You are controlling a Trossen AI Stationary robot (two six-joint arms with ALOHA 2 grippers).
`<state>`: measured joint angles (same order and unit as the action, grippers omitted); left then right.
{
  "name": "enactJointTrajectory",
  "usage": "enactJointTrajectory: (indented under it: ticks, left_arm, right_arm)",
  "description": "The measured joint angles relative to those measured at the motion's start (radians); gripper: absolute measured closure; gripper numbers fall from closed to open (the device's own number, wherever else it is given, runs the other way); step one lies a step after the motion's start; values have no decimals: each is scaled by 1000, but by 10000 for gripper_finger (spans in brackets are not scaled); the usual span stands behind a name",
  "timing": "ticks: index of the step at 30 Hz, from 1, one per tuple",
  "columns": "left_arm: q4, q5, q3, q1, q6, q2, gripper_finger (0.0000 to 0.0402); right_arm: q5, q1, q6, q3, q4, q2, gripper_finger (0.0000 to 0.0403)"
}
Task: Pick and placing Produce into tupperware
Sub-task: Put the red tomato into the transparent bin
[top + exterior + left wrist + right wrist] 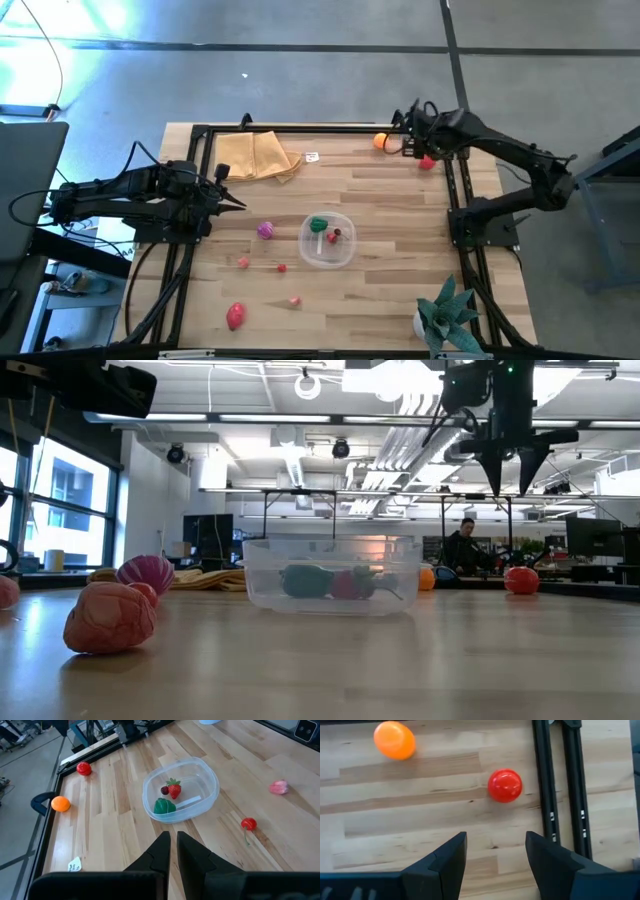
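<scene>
The right end effector (495, 851) hovers, fingers apart and empty, near the red ball (504, 785), probably to grab it; the left end effector (172, 851) waits, fingers together.

Bare wood surrounds the red ball (505, 785); frame rail (544, 785) just beside.

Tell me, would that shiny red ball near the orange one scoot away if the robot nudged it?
Probably. The red ball looks round and glossy, so it would likely roll on the smooth wooden table and might slip between the fingers of the open right gripper above it. The black frame rail beside it could stop it. It seems small and hollow, so likely light.
</scene>
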<state>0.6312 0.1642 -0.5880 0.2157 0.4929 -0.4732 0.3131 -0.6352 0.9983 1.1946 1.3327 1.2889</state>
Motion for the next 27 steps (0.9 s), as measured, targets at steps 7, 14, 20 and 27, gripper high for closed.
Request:
enactJointTrajectory:
  ticks: [7, 14, 20, 27]
  left_arm:
    - [0, 0, 0, 0, 0, 0, 378]
    - [0, 0, 0, 0, 0, 0, 378]
    - [0, 0, 0, 0, 0, 0, 378]
    - [0, 0, 0, 0, 0, 0, 378]
  right_arm:
    - [-117, -144, -99, -170, -138, -114, 209]
    - [-307, -280, -105, -431, -379, -218, 208]
    - [-350, -363, -184, -540, -506, -219, 208]
    - [-324, -399, -97, -604, -606, -219, 197]
